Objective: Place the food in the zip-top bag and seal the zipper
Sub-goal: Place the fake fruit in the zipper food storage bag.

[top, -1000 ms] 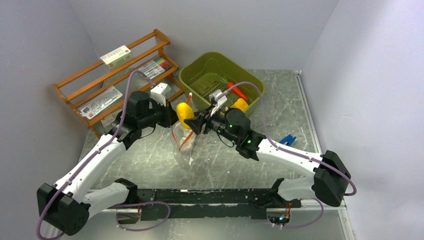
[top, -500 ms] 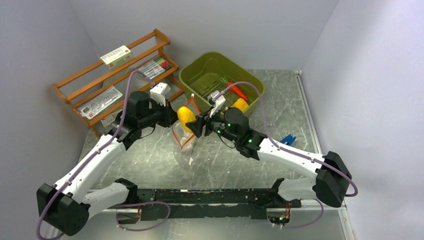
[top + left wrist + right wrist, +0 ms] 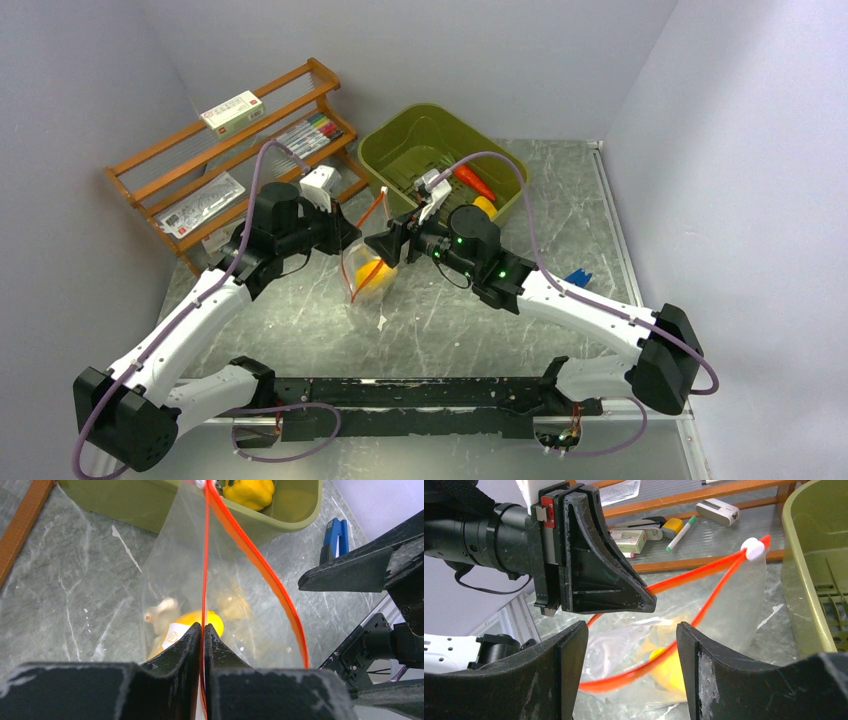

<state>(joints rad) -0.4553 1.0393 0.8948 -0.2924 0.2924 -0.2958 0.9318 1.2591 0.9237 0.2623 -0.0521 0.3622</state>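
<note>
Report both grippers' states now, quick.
Left gripper: shut on the zipper.
Right gripper: open, holding nothing.

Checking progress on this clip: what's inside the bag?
A yellow piece and a whitish piece show through the bag. The left fingers cover its lower part, so more may be hidden.

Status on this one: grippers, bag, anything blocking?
Left gripper shut on zipper, bag mouth held open. Right gripper open, empty, at the mouth. Yellow piece in bag; carrot, yellow pepper in basket. Nothing blocking the mouth.
</note>
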